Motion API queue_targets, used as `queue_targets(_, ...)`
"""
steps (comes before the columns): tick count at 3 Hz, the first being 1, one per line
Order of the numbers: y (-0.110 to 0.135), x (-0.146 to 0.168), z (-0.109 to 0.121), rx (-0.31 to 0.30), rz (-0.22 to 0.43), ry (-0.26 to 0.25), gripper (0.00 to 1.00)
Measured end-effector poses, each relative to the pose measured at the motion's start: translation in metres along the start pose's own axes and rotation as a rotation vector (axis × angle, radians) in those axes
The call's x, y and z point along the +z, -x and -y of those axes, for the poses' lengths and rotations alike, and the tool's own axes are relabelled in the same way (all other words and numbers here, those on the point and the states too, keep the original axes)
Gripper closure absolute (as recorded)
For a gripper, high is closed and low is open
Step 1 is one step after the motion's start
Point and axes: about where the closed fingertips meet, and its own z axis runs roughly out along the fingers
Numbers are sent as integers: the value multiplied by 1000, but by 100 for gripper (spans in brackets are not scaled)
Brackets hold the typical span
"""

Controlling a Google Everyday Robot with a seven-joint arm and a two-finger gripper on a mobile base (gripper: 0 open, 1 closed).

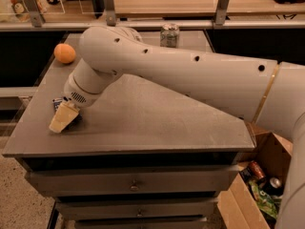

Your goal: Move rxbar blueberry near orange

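Dark grey bench (pixel 157 118) with drawers under it fills the middle of the view, and the task's things all lie along its left edge.

The rxbar blueberry (pixel 57 101), a small flat dark-blue wrapper with white print, is close to the left edge, not far from the front-left corner. Only a small piece of it shows, because the gripper covers the rest. For this reason I cannot say which way its long axis runs.

The cream-coloured gripper (pixel 61 120) is low on the bench top, just beside the visible piece of the bar, on the side toward the front edge. I cannot tell if it is open or closed, or if it has hold of the bar or only rests next to it.

The orange (pixel 65 53), a small round matte fruit, sits near the back-left corner, well apart from the bar. So the bar has to travel along the left edge, from the front part toward the back, and I judge that this direction matters most for the coming move.

The big white arm (pixel 190 80) reaches across from the right. A silver drink can (pixel 169 35) stands at the back edge, away from this path. An open brown cardboard box (pixel 271 161) is on the floor past the front-right corner.
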Motion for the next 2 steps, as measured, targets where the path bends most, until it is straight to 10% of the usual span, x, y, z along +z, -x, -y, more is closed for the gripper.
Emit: queue_targets(2,4,-5,0,0,0,0,99)
